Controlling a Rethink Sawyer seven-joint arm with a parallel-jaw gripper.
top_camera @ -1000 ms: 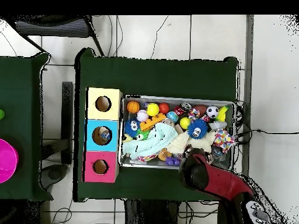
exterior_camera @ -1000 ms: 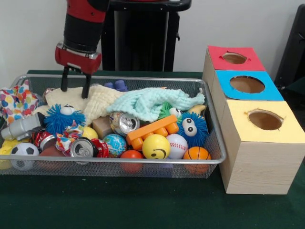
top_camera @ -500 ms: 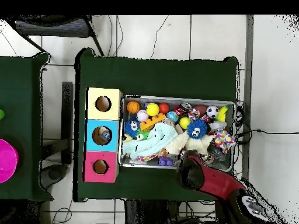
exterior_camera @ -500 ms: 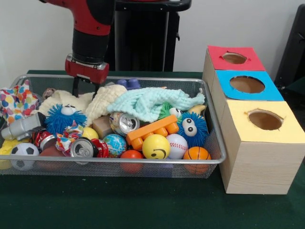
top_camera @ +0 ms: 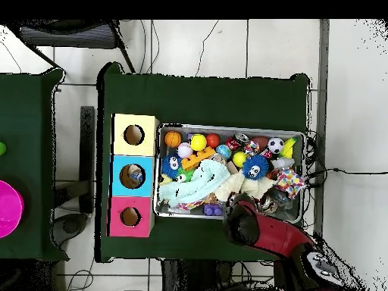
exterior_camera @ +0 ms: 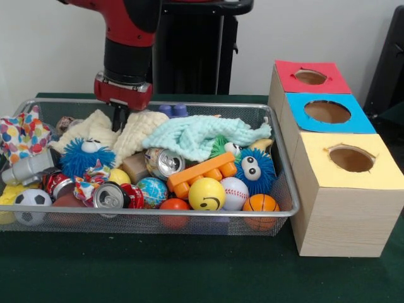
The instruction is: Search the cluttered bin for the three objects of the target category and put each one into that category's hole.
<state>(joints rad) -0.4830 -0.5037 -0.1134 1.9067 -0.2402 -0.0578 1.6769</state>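
The wire mesh bin [exterior_camera: 158, 213] is full of toys, cans and cloths. My gripper [exterior_camera: 118, 118] hangs at the bin's back left in the front view, closed, with its fingertips dipped behind the cream cloths [exterior_camera: 136, 129]. It is pinching the cream cloth. A greyish, crinkly see-through bottle [exterior_camera: 28, 167] lies at the bin's left end, well apart from the gripper; it also shows in the overhead view [top_camera: 282, 163]. The blue-surround hole [exterior_camera: 327, 112] is the middle one on the wooden boxes. In the overhead view [top_camera: 132, 176] something pale and blue shows inside it.
A mint cloth [exterior_camera: 202, 136], a spotted cloth [exterior_camera: 22, 132], drink cans [exterior_camera: 165, 162], fuzzy blue balls [exterior_camera: 85, 158], an orange brick [exterior_camera: 202, 173] and several small balls fill the bin. The red-surround hole [exterior_camera: 310, 77] and yellow-surround hole [exterior_camera: 351, 159] flank the blue one. My arm [top_camera: 265, 231] covers the bin's near rim in the overhead view.
My gripper has moved right in the front view along the bin's back edge, and lower, so its fingers now sit partly behind the cream cloths. The purple brick has shifted right, and the cream cloth has bunched up.
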